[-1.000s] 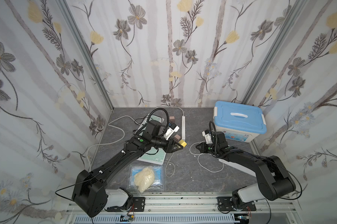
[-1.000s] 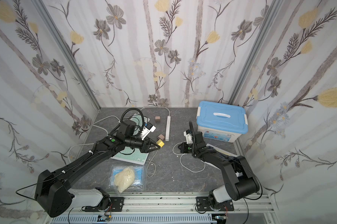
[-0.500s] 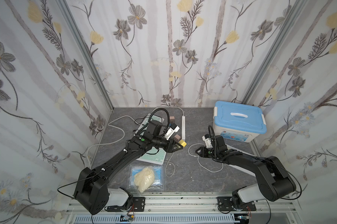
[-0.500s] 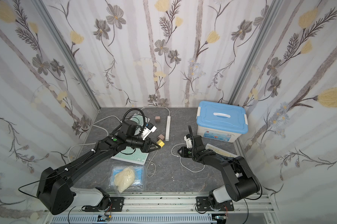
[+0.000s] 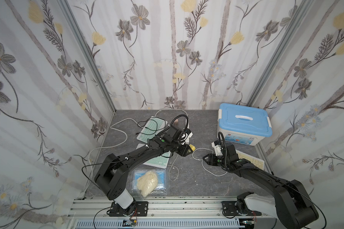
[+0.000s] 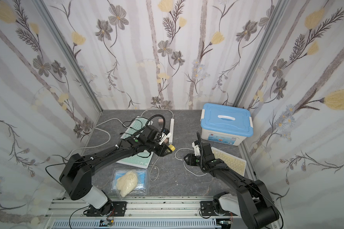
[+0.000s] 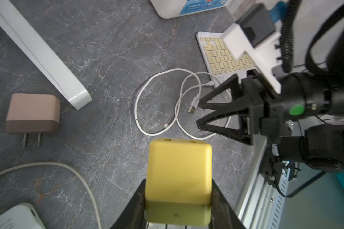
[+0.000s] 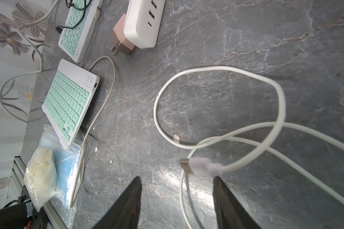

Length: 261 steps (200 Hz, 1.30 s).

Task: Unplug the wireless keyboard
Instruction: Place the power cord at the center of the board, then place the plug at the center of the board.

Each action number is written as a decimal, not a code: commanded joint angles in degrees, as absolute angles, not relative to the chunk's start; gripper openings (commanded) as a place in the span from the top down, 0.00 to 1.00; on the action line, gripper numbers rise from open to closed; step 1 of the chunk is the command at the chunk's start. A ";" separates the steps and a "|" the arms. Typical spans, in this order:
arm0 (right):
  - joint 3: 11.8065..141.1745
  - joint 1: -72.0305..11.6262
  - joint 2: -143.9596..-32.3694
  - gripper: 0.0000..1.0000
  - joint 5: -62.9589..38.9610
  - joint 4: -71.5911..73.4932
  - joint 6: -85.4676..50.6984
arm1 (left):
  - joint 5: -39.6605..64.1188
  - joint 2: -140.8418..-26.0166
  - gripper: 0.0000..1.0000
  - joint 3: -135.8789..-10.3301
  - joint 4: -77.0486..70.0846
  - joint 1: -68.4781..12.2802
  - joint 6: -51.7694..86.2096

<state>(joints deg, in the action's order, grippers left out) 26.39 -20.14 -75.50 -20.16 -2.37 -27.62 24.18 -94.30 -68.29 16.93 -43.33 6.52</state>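
Note:
The cream-yellow wireless keyboard (image 5: 250,159) (image 6: 230,160) (image 7: 220,57) lies at the right, partly under my right arm. A white cable (image 5: 195,158) (image 6: 177,152) (image 8: 280,95) loops on the grey table between the arms. Its USB plug (image 7: 194,104) (image 8: 195,165) is free above the table just ahead of my right gripper (image 5: 205,158) (image 6: 187,158) (image 8: 177,178), which is open and empty. My left gripper (image 5: 189,150) (image 6: 170,149) (image 7: 178,188) is shut on a yellow charger block (image 7: 179,170), held above the table. Whether the cable's other end sits in the keyboard I cannot tell.
Two green keyboards (image 8: 68,103) (image 8: 78,31) lie at the left under my left arm. A white power strip (image 7: 40,53) and a brown adapter (image 7: 32,113) sit behind. A blue-lidded box (image 5: 244,123) stands back right. A plastic bag (image 5: 149,179) lies at the front.
My right gripper has opened and let go of the USB plug, which is still above the table. The left arm still holds the yellow charger but has lowered it.

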 commanded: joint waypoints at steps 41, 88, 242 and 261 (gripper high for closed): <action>21.19 -20.21 -62.56 0.32 -16.47 -10.05 -29.21 | 8.92 -111.74 1.00 -83.80 15.58 -45.48 6.60; 20.82 -20.17 -53.53 0.27 -11.38 -13.79 -33.82 | 2.94 -125.96 1.00 -100.64 24.52 -45.52 5.91; 26.21 -9.23 -64.70 0.28 -6.59 -11.89 -34.75 | 5.78 -134.77 0.44 -109.16 32.76 -45.49 6.78; 27.92 -9.49 -69.60 0.30 -5.48 -11.34 -33.45 | 5.76 -132.58 0.39 -108.61 32.70 -45.50 6.46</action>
